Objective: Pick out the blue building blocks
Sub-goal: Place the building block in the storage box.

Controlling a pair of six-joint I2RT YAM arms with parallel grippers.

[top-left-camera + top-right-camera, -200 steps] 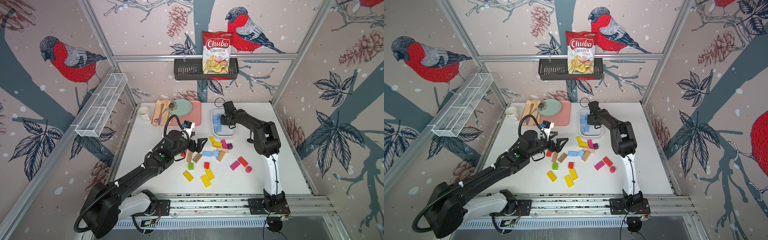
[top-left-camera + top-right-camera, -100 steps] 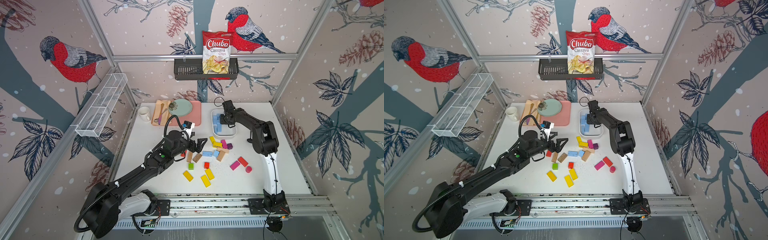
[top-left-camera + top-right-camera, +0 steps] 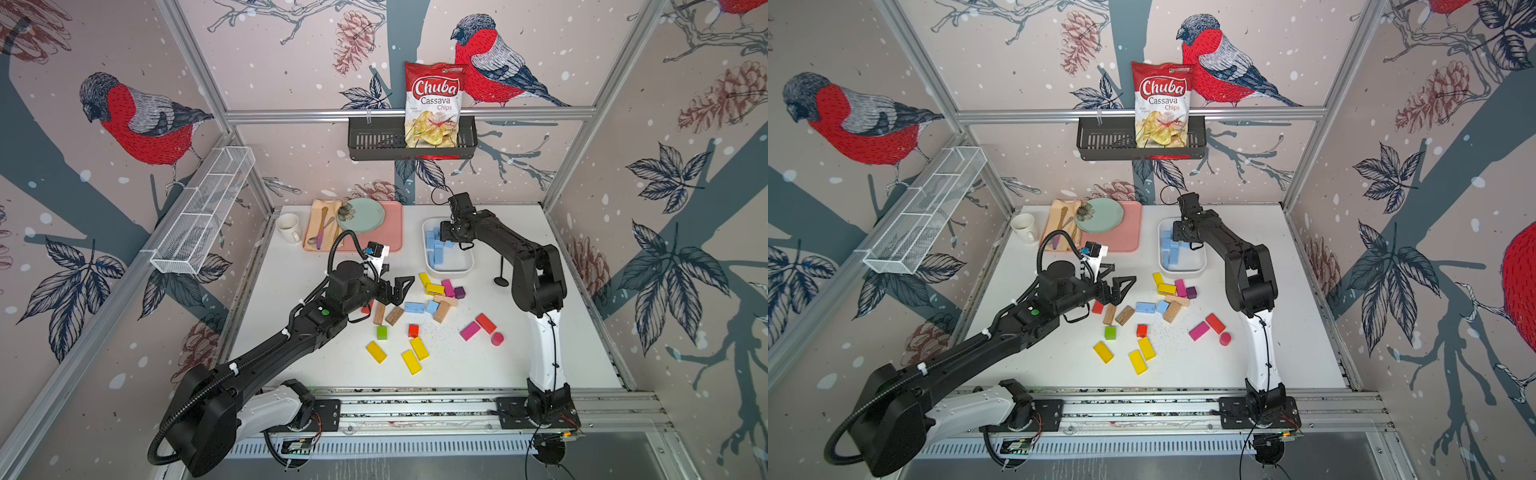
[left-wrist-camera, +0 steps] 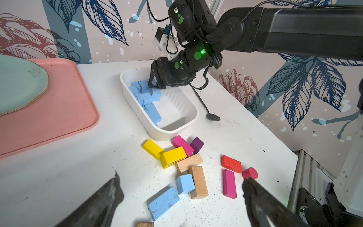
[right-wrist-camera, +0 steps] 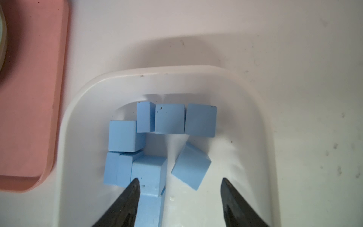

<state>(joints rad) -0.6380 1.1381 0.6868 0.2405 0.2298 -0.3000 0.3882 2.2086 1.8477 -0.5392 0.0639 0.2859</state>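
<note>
Desk (image 3: 540,365): the white tray (image 4: 176,129) holds most blue building blocks (image 5: 170,119). The right end effector (image 5: 180,179) hangs over them, jaws apart, empty. The left end effector (image 4: 180,176) is spread wide above two loose blue blocks (image 4: 164,202). Risk: the blue cube (image 4: 185,183) touches a plain wooden block (image 4: 198,181), which a closing finger may drag along.

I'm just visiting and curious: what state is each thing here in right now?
White tub: holds a pile of blue blocks.
Two stray blue blocks: lying loose outside the tub.
Left arm: jaws wide open, empty.
Right arm: jaws open, empty, over the tub.
Mug: upright.
Chip bag: standing in the wall basket.
</note>
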